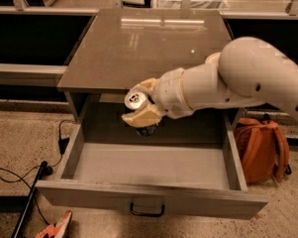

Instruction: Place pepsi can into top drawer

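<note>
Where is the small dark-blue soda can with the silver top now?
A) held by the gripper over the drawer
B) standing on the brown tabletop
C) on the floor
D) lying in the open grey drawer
A: the cream gripper is shut on the pepsi can in mid-air over the open top drawer.

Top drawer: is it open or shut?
Open. The top drawer is pulled out, its floor showing; the gripper, shut on the pepsi can, is above its back.
</note>
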